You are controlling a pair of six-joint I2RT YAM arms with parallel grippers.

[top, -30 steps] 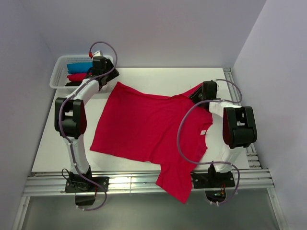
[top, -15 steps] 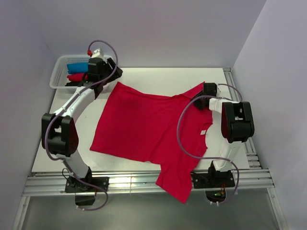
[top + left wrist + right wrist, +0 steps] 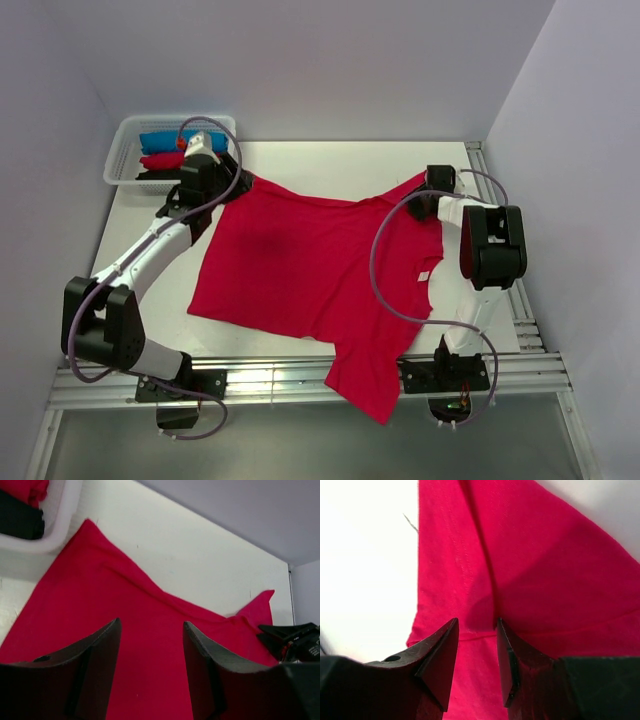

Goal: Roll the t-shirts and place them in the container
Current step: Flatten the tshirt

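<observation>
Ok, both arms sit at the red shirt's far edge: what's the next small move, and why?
Probably lower both and pinch the cloth. The left gripper and right gripper stand open over the red t-shirt, holding nothing, and a ridge runs near its far edge, so it needs pulling flat.

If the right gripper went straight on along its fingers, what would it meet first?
Most likely the red t-shirt: the right gripper, jaws apart, points at its sleeve cloth with nothing between. Depth is unclear.
</observation>
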